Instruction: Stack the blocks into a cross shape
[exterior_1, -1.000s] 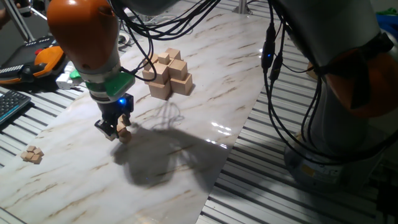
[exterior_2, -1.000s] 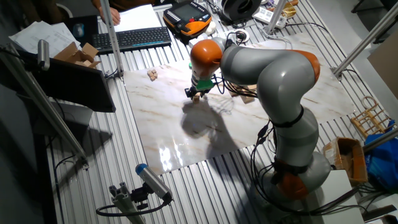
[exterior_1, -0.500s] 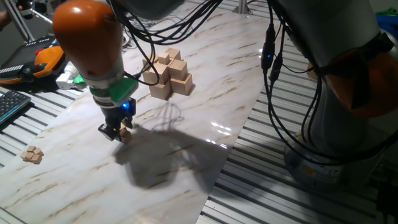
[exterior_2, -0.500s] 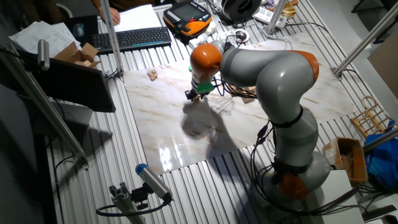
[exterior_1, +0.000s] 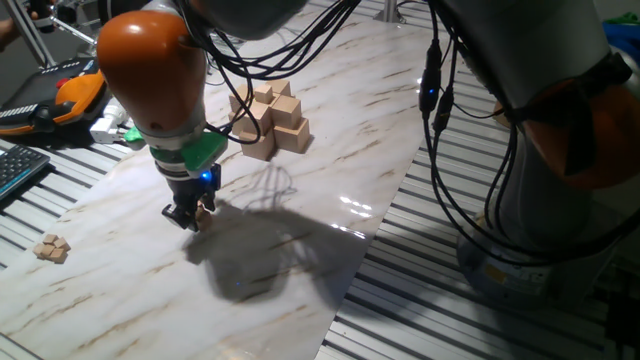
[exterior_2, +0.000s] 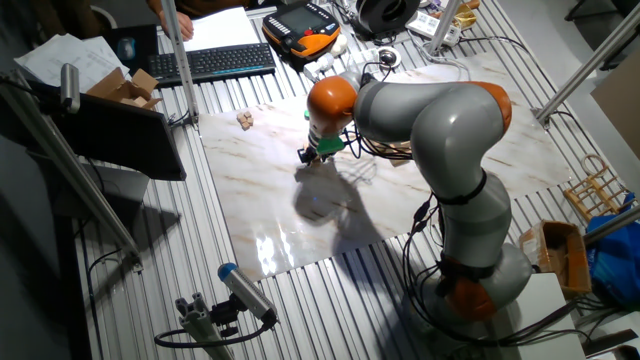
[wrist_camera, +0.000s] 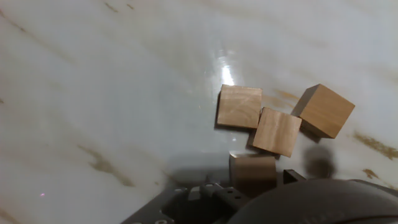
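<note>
The gripper (exterior_1: 190, 215) is down around one small wooden block (wrist_camera: 252, 171) near the cross shape (exterior_1: 270, 122) — keyboard (exterior_1: 18, 170) and orange pendant (exterior_1: 75, 95) well beyond — nothing between them.

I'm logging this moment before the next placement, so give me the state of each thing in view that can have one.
gripper: part open and empty, lowered around the small block
small block: loose between the fingers
cross shape: standing stacked on the table
group of small blocks: resting loose near the table's edge
</note>
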